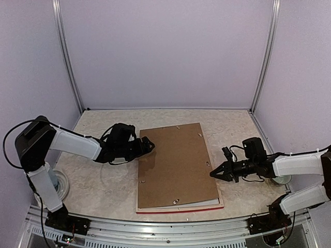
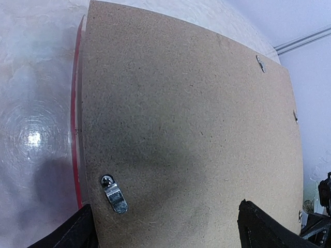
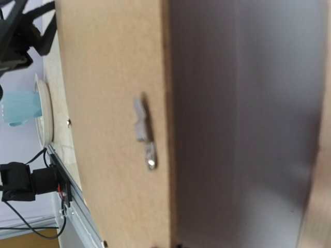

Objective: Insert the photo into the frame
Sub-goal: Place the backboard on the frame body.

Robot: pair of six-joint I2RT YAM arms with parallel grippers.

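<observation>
You see the board [image 1: 176, 163] on the frame [image 1: 178, 210], photo hidden, clips [image 2: 115, 194] perhaps unturned; left gripper wide, empty, right gripper closed.

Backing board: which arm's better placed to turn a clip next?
Left, probably. The left pincer is open over the backing board's edge, with a clip just ahead of its fingers. The right pincer is also near a clip, but that view is blurred.
</observation>
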